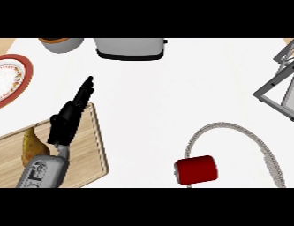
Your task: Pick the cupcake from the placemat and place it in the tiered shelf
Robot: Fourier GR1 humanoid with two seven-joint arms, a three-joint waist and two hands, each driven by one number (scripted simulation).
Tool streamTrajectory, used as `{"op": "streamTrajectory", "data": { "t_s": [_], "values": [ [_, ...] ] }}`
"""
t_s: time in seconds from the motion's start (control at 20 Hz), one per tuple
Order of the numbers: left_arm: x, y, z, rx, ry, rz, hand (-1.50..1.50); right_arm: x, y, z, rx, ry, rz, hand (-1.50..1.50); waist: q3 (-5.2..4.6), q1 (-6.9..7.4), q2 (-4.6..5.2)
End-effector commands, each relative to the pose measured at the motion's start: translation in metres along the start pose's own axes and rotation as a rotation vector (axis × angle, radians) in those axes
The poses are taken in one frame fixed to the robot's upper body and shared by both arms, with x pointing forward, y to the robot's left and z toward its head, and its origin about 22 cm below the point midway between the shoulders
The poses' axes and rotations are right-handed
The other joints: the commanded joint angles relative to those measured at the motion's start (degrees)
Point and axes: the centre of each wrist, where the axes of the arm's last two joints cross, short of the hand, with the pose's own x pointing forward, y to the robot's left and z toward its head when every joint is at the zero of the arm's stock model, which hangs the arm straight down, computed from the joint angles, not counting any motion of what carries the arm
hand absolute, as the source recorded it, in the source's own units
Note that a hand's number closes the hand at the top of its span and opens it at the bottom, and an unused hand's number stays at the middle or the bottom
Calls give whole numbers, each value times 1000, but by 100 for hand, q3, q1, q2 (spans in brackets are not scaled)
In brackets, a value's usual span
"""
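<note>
White counter (175, 88) carries the grey-rimmed placemat (227, 127) at near right, with the red cupcake (196, 170) on its near-left edge. The left hand (71, 114), fingers straight and holding nothing, hangs over the cutting board (90, 163) at left. From it the cupcake lies well to the right and nearer, the tiered shelf (286, 84) at far right; no right hand shows.

A white counter (175, 88) spreads under even light, a wooden board (87, 150) at left
</note>
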Motion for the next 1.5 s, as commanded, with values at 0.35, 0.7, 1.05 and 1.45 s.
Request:
{"op": "streamTrajectory", "data": {
  "t_s": [0.35,0.7,1.05,1.45],
  "values": [
    [-5,4,1,3,-24,1,0,-17,21,-38,-14,-163,5,150,-4,24,8],
    [-4,0,3,-5,2,3,0,-32,66,-68,-29,-286,113,150,-3,29,7],
    [1,-3,-1,-15,-16,-2,0,-65,100,-77,-50,-204,-209,150,1,54,17],
    [15,1,-12,0,0,5,0,-75,133,-108,-69,-179,-267,150,0,12,23]
  ]
}}
